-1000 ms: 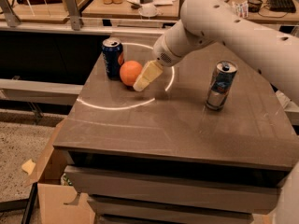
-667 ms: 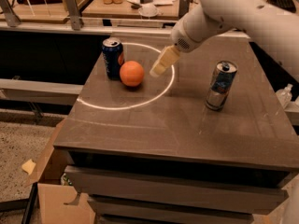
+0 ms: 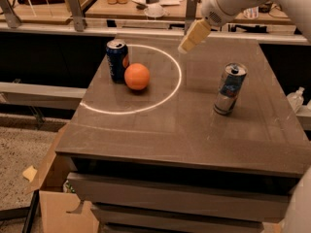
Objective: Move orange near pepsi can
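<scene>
The orange (image 3: 137,76) rests on the brown table (image 3: 194,125), just right of and touching or nearly touching the dark blue pepsi can (image 3: 117,60), which stands upright at the back left. My gripper (image 3: 187,43) hangs in the air above the back middle of the table, well to the right of and higher than the orange, holding nothing.
A taller silver can (image 3: 230,88) with blue and red print stands at the right of the table. A bright ring of light curves across the tabletop (image 3: 165,93). A cluttered counter (image 3: 146,6) runs behind. A cardboard box (image 3: 53,198) sits on the floor at lower left.
My gripper has drawn away from the orange, rising and moving right and back. The orange stays beside the pepsi can.
</scene>
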You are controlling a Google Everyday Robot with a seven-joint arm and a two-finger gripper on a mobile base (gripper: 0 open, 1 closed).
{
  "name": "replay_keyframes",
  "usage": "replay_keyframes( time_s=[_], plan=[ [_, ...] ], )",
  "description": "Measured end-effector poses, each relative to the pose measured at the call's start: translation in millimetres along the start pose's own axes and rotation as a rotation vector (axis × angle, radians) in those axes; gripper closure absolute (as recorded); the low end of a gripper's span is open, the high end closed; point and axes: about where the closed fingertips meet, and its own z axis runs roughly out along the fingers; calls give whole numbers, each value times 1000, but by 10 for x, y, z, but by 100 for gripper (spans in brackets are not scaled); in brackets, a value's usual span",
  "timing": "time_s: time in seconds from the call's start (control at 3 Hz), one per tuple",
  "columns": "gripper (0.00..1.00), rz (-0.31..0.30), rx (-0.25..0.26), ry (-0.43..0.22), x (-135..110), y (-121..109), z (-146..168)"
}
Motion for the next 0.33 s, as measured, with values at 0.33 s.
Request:
replay_keyframes(
  time_s=[0.33],
  plan=[
    [0, -1, 21, -10, -51, -93, -75]
  ],
)
